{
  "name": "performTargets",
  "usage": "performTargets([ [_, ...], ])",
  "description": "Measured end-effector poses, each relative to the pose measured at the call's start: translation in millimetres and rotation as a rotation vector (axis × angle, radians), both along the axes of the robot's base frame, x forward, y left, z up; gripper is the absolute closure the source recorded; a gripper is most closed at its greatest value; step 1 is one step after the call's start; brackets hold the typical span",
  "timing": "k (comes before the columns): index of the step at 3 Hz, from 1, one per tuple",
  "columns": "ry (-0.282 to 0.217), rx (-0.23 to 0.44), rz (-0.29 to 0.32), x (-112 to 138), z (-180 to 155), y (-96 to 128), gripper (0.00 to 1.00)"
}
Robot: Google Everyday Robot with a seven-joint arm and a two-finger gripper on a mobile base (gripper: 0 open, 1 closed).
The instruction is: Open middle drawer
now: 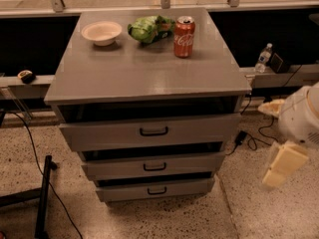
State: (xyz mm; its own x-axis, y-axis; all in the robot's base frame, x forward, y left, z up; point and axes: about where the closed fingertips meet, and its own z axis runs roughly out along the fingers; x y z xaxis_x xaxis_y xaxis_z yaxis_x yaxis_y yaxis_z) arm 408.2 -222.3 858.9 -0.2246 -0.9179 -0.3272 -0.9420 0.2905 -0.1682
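Although 3 fronts look alike, the grey flat-fronted middle drawer sits 2nd down in the grey table. It is probably rigid and smooth-sliding; take its small black bar handle. The cream robot hand hangs well to the right, spread open.

Front approach open; clutter on both flanks.
Bare floor runs up to all three drawer fronts. The middle drawer has its black handle exposed, squeezed between the top drawer just above and the bottom drawer just below. The gripper hangs right of the cabinet, well apart from its side, at a height a little above the cabinet's top. In between, black cables lie by the cabinet's right side. On the left, a black stand and floor cable. On top, the bowl, green bag and can crowd the back edge.
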Motion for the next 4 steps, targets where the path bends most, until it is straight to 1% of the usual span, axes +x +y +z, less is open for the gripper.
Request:
performTargets([
  [1, 0.037, -0.010, -0.001, -11.2, -16.4, -0.5, 0.00],
  [2, 0.095, 0.055, 0.124, -8.1, -61.1, 32.4, 0.00],
  [3, 0.177, 0.142, 0.377, -44.7, -175.1, 78.6, 0.00],
  [4, 0.231, 0.172, 0.522, -58.2, -218.0, 74.3, 0.00],
])
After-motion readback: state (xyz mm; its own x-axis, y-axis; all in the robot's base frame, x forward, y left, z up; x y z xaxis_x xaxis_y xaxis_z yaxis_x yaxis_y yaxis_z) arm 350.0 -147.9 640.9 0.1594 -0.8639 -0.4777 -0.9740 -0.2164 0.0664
